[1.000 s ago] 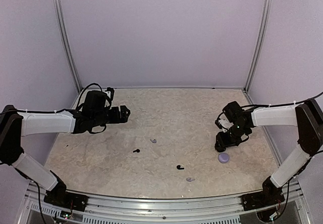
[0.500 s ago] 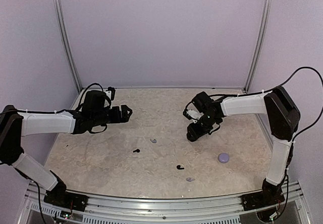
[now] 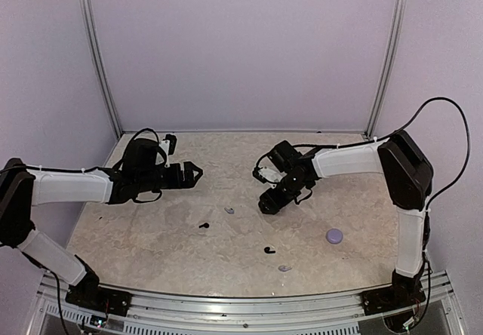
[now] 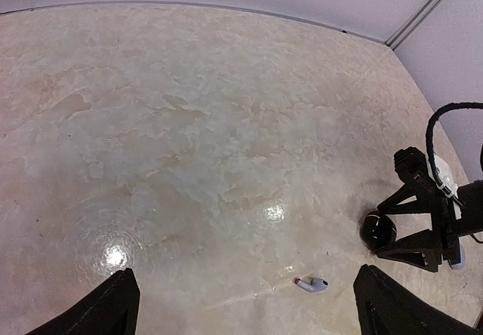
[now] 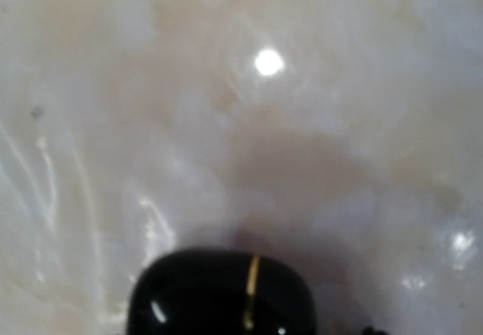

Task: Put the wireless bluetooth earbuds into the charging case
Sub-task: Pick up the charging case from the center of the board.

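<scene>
My right gripper (image 3: pixel 268 203) is part open around a glossy black charging case (image 5: pixel 219 293) with a gold seam, low at the table's middle. The case also shows in the left wrist view (image 4: pixel 377 230), between the right fingers. My left gripper (image 3: pixel 192 173) is open and empty, left of centre, above the table. A lavender earbud (image 3: pixel 229 210) lies between the two grippers and shows in the left wrist view (image 4: pixel 312 283). A black earbud (image 3: pixel 204 225) lies nearer, left. Another black earbud (image 3: pixel 269 250) and a second lavender earbud (image 3: pixel 284 268) lie near the front.
A round lavender case (image 3: pixel 334 235) lies shut on the table at the front right. The marbled table top (image 3: pixel 151 229) is bounded by lavender walls with metal corner posts (image 3: pixel 98 56). The right arm's cable (image 3: pixel 445 109) loops above its elbow.
My right arm has swung left from beside the lavender case to the table's middle, carrying the black case. My left gripper has edged slightly right.
</scene>
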Tool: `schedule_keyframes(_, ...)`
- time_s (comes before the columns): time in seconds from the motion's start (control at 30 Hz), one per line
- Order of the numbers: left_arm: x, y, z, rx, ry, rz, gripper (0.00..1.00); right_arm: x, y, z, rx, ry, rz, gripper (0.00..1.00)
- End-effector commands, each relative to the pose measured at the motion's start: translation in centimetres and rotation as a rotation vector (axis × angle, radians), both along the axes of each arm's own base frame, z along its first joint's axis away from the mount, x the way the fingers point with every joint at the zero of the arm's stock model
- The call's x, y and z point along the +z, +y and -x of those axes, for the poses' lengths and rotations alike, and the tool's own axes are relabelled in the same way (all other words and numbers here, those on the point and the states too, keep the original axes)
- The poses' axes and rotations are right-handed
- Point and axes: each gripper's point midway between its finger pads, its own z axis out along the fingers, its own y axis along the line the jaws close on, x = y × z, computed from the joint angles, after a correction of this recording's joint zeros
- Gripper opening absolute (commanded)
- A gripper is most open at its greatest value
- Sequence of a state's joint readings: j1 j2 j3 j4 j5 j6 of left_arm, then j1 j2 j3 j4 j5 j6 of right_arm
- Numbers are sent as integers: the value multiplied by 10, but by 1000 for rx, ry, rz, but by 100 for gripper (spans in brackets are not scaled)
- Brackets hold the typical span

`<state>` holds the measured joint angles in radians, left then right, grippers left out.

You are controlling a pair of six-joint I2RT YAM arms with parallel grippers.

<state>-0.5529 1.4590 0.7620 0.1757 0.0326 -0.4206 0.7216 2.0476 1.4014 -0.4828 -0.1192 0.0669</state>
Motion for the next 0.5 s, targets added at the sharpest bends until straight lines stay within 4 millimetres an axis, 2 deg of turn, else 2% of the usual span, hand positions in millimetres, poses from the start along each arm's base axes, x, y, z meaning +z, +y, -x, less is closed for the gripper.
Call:
schedule_keyframes(0.0, 14, -19, 5, -72, -43, 48, 99, 11, -1, 4, 25, -30, -39, 67)
schedule_keyframes(0.17, 12, -27, 4, -89, -36, 58, 99, 7, -2, 9, 34, -26, -44, 61)
schedule_keyframes(0.3, 12, -32, 6, -109, -45, 70, 99, 5, -1, 9, 50, -38, -50, 52)
schedule_keyframes(0.47, 10, -43, 12, -165, -37, 107, 99, 22, 1, 7, 78, -105, -84, 45)
